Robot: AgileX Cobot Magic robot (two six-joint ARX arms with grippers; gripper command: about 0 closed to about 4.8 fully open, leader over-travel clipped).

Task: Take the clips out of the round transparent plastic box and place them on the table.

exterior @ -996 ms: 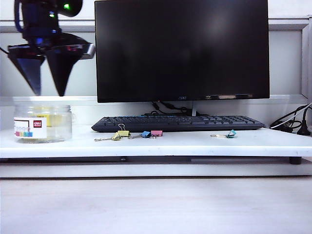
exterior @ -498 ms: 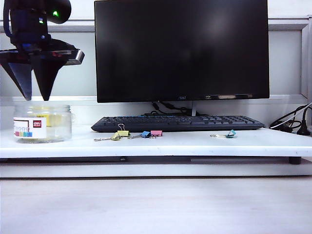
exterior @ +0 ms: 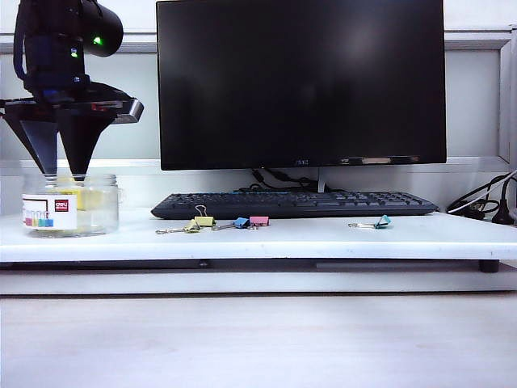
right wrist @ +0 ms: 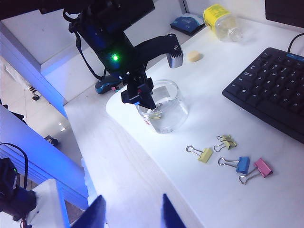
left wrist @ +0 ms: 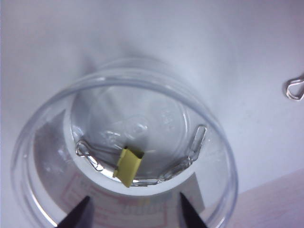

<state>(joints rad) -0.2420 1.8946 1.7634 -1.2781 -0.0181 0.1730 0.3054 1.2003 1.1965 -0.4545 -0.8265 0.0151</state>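
Note:
The round transparent plastic box [exterior: 71, 206] stands at the left end of the table [exterior: 323, 238]. One pale-yellow clip [left wrist: 129, 166] with wire handles lies on its floor. My left gripper [exterior: 65, 173] hangs open right over the box's mouth, fingertips at the rim. In the left wrist view the left gripper [left wrist: 135, 195] has nothing between its tips, and the clip lies below them. Two yellow clips [exterior: 204, 220] [exterior: 192, 227] lie on the table before the keyboard. My right gripper [right wrist: 133, 196] is open and empty, high above the table's front edge.
Blue [exterior: 241, 222] and pink [exterior: 259, 220] clips lie beside the yellow ones, and a teal clip [exterior: 383, 221] lies further right. Behind them are a black keyboard [exterior: 295, 204] and monitor [exterior: 300, 81]. Cables [exterior: 485, 206] lie at far right. A yellow-labelled bottle [right wrist: 221, 20] lies behind the box.
My left gripper has sunk from above the box down to its mouth, and its jaws have drawn closer together. The right arm has kept still.

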